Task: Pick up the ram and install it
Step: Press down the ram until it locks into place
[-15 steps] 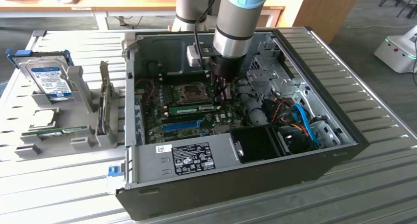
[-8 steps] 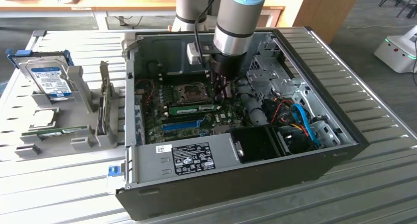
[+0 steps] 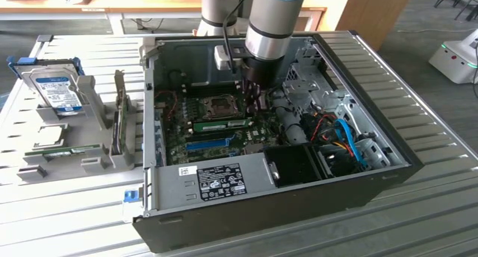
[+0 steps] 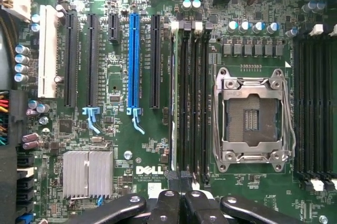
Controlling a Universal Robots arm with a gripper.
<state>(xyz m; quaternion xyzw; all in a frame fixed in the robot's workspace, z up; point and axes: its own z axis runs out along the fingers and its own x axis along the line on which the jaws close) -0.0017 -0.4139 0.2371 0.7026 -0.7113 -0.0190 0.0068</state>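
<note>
Pressed together with no gap that we could see, the gripper hung inside the open computer case, at the centre of the exterior view. The ram stood on edge in a black memory slot just to the exterior view's left of the fingertips. Its near end met them, though we could not tell whether they touched it. We saw it as a long, thin green stick, reduced in the wrist view to a narrow pale edge. It ran beside the square metal processor socket. A blue plastic slot and a ribbed silver heatsink lay further off. The case sat on a slatted metal surface.
</note>
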